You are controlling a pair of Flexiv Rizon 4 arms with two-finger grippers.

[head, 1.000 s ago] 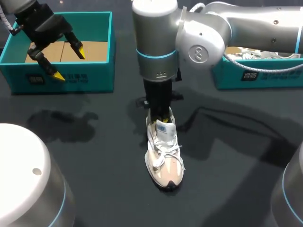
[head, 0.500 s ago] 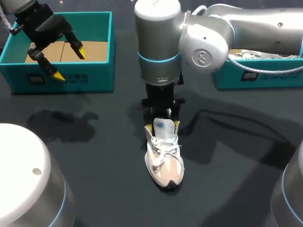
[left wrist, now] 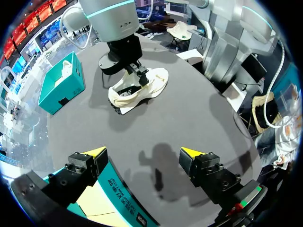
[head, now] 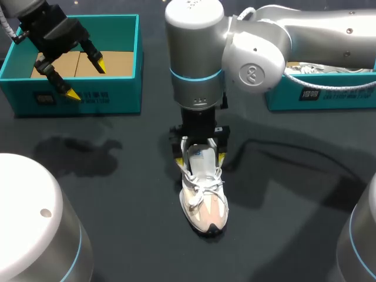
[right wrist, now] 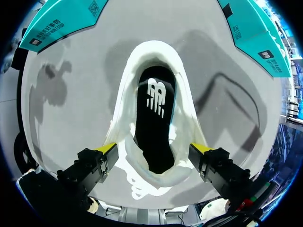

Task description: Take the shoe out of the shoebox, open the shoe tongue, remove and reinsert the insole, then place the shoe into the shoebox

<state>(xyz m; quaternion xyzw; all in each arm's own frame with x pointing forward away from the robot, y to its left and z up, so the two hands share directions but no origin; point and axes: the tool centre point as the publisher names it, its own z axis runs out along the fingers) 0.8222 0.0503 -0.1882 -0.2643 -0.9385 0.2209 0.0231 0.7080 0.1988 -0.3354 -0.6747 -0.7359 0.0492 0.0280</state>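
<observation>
A white and beige shoe (head: 203,197) stands on the dark table, toe toward the front edge. My right gripper (head: 200,157) hangs over its heel end, open, with one yellow tip on each side of the collar. The right wrist view looks straight down into the shoe (right wrist: 124,123), with the black insole (right wrist: 156,118) inside and my right gripper (right wrist: 155,147) straddling it. My left gripper (head: 87,77) is open and empty above the front wall of the left teal shoebox (head: 88,97). From the left wrist view, the left gripper (left wrist: 143,152) has the shoe (left wrist: 142,87) far ahead.
A second teal shoebox (head: 320,93) stands at the back right under my right arm, holding the other white shoe. The left box has a brown cardboard floor (head: 79,61). Both boxes show in the right wrist view (right wrist: 61,19) (right wrist: 255,33).
My right gripper went from shut inside the shoe's opening to wide open, its tips now outside the collar. The tongue stands more upright. The left arm has not moved.
</observation>
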